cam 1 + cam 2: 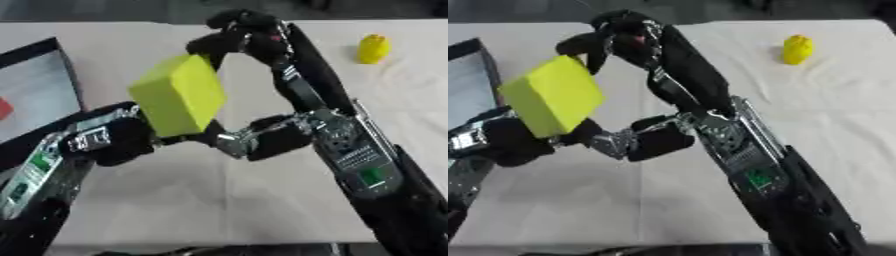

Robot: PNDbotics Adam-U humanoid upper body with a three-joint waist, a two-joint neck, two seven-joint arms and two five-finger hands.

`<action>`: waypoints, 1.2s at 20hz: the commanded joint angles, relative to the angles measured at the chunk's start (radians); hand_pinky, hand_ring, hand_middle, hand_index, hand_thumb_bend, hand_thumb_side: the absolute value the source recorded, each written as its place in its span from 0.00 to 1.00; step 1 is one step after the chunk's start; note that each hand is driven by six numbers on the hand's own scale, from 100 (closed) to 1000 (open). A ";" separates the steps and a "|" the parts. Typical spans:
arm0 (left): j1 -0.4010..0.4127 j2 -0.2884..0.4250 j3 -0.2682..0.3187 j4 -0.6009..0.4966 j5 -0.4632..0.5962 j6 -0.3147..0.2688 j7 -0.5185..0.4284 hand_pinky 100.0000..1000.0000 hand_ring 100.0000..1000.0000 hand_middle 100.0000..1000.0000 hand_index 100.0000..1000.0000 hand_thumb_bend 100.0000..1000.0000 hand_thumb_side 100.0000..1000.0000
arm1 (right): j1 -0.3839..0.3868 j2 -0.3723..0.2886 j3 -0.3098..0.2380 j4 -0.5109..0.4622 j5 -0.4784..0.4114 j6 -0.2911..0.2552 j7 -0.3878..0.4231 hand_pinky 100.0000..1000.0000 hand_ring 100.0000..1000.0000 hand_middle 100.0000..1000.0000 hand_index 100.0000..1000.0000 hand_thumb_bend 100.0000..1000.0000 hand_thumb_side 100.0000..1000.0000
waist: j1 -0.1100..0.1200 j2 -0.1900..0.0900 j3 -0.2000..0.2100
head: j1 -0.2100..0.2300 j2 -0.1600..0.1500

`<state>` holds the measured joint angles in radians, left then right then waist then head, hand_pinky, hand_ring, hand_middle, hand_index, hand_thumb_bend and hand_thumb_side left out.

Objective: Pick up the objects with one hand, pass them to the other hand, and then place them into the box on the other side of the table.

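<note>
Above the middle of the cloth-covered table (262,200), we see both of the robot's hands meeting on a yellow-green block (179,95), which hangs in the air clear of the surface, tilted on one corner. The right hand (241,37) is curled over the block's upper corner, fingertips on its top edge. The left hand (131,135) closes in from below, and its fingers and thumb appear to wrap the block's lower end. We judge this the handover, with both hands holding the block at once.

The block looks to us like a light, rigid brick with flat, matte faces and square edges, perhaps foam. That suits a clamp across two opposite flat faces. Taken only by a corner, it could swivel when the other hand lets go. The left hand's hold low on the block seems to us the safer one, so long as thumb and fingers sit on opposing faces.

Left of the block, at the table's edge, lies a dark-rimmed box (66,75) with a pale floor. A red thing (4,107) shows inside it, cut off by the frame. Far right of the block, a small yellow object (374,48) stands alone on the cloth.
</note>
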<state>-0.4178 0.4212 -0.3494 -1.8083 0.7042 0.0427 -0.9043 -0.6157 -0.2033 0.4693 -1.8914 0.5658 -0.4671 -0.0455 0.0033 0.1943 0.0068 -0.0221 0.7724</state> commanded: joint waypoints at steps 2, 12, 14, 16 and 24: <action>-0.022 0.000 0.011 -0.007 0.019 0.012 -0.002 1.00 0.87 0.75 0.98 0.03 0.68 | -0.012 0.003 0.001 -0.005 -0.013 -0.001 0.010 0.76 0.47 0.40 0.47 0.10 0.27 | 0.000 -0.010 0.001 | -0.003 -0.002; -0.055 -0.018 -0.003 -0.012 0.053 0.041 0.011 1.00 0.88 0.76 0.98 0.04 0.66 | -0.006 0.011 0.012 0.012 -0.017 -0.015 0.024 0.76 0.46 0.40 0.47 0.09 0.27 | 0.002 -0.008 -0.003 | -0.006 -0.002; -0.056 -0.020 -0.006 -0.016 0.059 0.044 0.002 1.00 0.88 0.76 0.98 0.03 0.66 | -0.006 0.012 0.013 0.014 -0.016 -0.016 0.023 0.76 0.46 0.40 0.47 0.09 0.27 | 0.002 -0.008 -0.004 | -0.009 -0.002; -0.056 -0.020 -0.009 -0.021 0.063 0.046 -0.002 1.00 0.88 0.76 0.98 0.03 0.66 | -0.004 0.010 0.012 0.015 -0.015 -0.018 0.023 0.76 0.46 0.40 0.47 0.09 0.27 | 0.003 -0.008 -0.005 | -0.011 -0.002; -0.044 -0.012 -0.012 -0.041 0.058 0.041 -0.003 1.00 0.89 0.76 0.98 0.02 0.66 | 0.006 0.005 -0.004 0.012 -0.020 0.003 0.012 0.75 0.46 0.39 0.46 0.10 0.27 | 0.003 -0.008 -0.006 | -0.016 -0.002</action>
<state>-0.4528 0.3962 -0.3647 -1.8280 0.7605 0.0877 -0.9054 -0.6002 -0.1959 0.4757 -1.8702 0.5458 -0.4704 -0.0305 0.0045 0.1989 0.0010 -0.0351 0.7724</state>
